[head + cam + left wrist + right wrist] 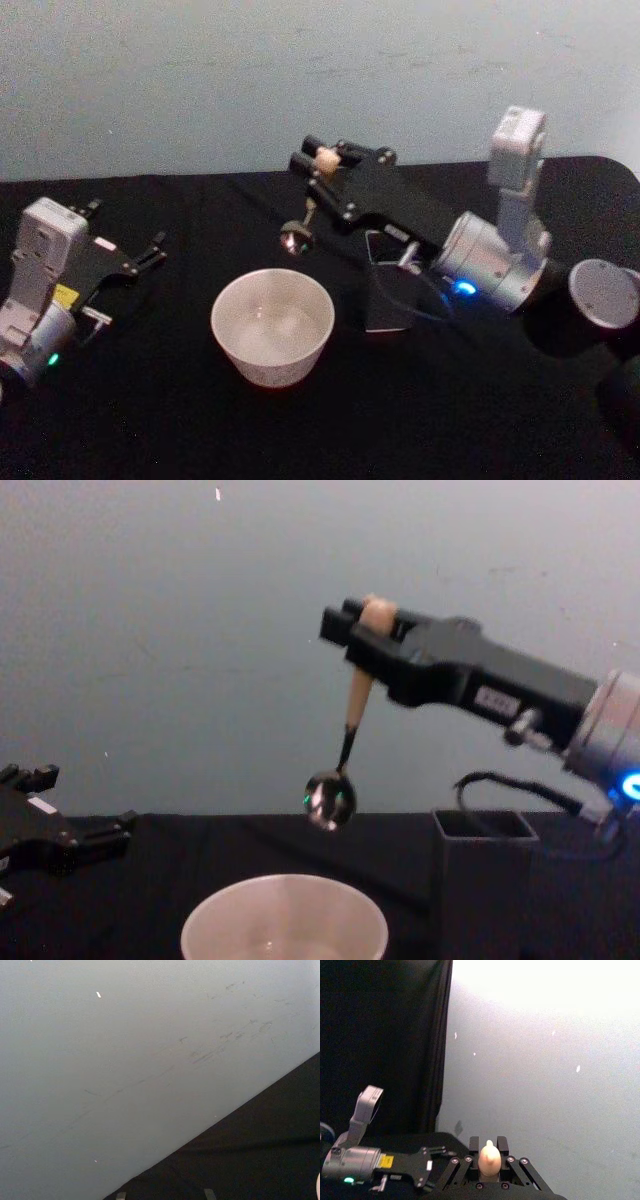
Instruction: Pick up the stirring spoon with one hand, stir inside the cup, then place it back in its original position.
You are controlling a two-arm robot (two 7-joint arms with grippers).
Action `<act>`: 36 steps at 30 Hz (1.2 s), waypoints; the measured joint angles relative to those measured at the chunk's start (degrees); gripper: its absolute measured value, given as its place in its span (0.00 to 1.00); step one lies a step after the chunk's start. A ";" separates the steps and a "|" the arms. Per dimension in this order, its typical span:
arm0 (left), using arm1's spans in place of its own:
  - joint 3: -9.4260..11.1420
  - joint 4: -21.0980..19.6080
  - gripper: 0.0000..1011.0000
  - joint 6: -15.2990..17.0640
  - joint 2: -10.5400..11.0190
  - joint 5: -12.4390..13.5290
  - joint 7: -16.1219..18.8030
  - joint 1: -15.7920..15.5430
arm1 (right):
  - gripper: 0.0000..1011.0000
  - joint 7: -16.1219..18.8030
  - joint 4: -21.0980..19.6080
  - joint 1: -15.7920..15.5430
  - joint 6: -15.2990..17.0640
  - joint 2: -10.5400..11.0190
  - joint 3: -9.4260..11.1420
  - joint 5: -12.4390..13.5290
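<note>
Pale grey, scuffed wall [125, 1060] at the back, with a black cloth-covered table [150, 420] in front of it. Right claw [318, 160] raised above the table, reaching in from the right. Closed on the slim stirring spoon [309, 205], gripping its beige handle just under the tiny bear-like head. Below that grip, in order: beige handle, thin dark neck, then the small shiny round metal bowl at the bottom, slanted a little toward the robot's left.

From the chest camera, the same right claw [362, 620] and stirring spoon [352, 705] up in the air. Metal bowl above the wide, round, off-white cup [285, 910], clear of the rim and not inside. From the head camera, metal bowl just beyond the far rim of the cup [270, 365], which stands upright on the cloth.

Tall dark grey square holder [388, 305] upright near the cup's right side, not touching it and partly under the right arm. Open top of the holder [485, 880] plain from the chest camera.

From the right wrist, bear head of the stirring spoon [490, 1157] pinched between the black fingers [474, 1144] of the right claw [489, 1152].

Left claw [125, 230] parked low at the table's left side, well apart from the cup, fingers spread open. Same left claw [75, 805] at the left edge from the chest camera.
</note>
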 joint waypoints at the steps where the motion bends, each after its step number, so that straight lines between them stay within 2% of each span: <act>1: 0.00 0.00 0.99 0.00 0.00 0.00 0.00 0.00 | 0.21 0.16 -0.63 0.03 0.00 0.59 0.46 0.68; 11: 0.00 0.00 0.99 0.00 0.00 0.00 0.00 0.00 | 0.21 0.98 -2.92 0.04 -0.78 4.48 3.15 3.58; 17: 0.00 0.00 0.99 0.00 0.00 0.00 0.00 0.00 | 0.21 0.81 -3.90 -1.02 -1.01 6.80 4.44 4.08; 22: 0.00 0.00 0.99 0.00 0.00 0.00 0.00 0.00 | 0.21 -0.13 -4.83 -2.45 0.37 8.44 5.41 4.60; 27: 0.00 0.00 0.99 0.00 0.00 0.00 0.00 0.00 | 0.21 -0.42 -5.35 -3.47 1.63 9.26 5.91 5.43; 36: 0.00 0.00 0.99 0.00 0.00 0.00 0.00 0.00 | 0.21 -1.90 -5.06 -4.38 3.61 9.43 5.86 5.59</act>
